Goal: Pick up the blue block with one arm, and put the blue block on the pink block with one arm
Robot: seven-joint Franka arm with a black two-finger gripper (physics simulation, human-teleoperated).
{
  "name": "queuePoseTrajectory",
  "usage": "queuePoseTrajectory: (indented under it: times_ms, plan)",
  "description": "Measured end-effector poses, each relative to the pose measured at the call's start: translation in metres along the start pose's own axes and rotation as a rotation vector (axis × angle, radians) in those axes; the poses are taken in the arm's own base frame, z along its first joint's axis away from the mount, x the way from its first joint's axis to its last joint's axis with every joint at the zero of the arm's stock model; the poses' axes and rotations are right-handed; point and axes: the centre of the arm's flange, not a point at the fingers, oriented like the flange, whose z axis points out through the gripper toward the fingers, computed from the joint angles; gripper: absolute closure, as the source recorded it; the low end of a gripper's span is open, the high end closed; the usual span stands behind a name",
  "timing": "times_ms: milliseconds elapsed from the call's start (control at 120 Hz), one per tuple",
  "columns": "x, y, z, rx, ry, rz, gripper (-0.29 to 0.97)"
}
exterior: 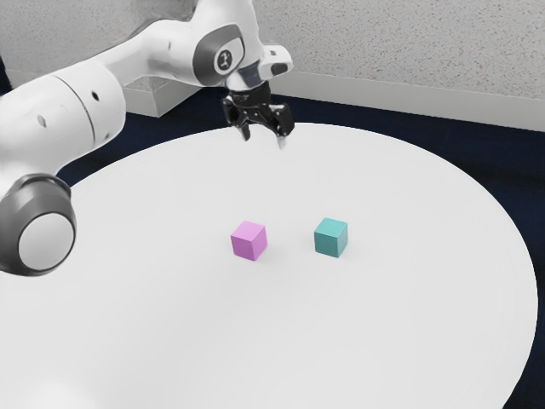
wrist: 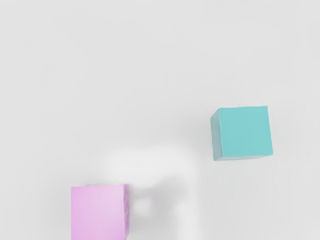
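the gripper (exterior: pixel 262 135) hangs in the upper middle of the exterior view, above the far edge of the round white table (exterior: pixel 400 332). its two black fingers stand apart with nothing between them, so it is open and holds nothing. the white arm (exterior: pixel 77 111) comes in from the upper left of the frame.

the blue block (exterior: pixel 330 237) (more teal than blue) sits flat on the table near the frame's centre, a little to the exterior view's right of the middle. the pink block (exterior: pixel 249 240) sits on the table near it, toward the exterior view's left, with a clear gap between the two. both lie well below the gripper in the frame and well apart from it.

in the wrist view the blue block (wrist: pixel 242 132) and the pink block (wrist: pixel 99 212) rest apart on the white surface, with a soft grey shadow (wrist: pixel 150 175) on the table between them.

a speckled grey wall (exterior: pixel 409 43) and a dark floor (exterior: pixel 511 145) lie behind the table.
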Motion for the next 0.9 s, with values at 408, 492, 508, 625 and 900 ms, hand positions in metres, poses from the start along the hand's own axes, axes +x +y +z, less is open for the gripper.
queuePoseTrajectory:
  times_ms: [408,492,508,625,900]
  plan:
    - [0.010,0.097,0.120,-0.083,0.013,0.036,0.02]
    - [0.011,0.097,0.143,-0.093,0.005,0.010,0.02]
    - [0.011,0.097,0.149,-0.094,0.005,0.005,0.02]
    - [0.013,0.092,0.179,-0.093,0.009,-0.029,0.02]
    - [0.015,0.088,0.224,-0.093,0.028,-0.075,0.02]
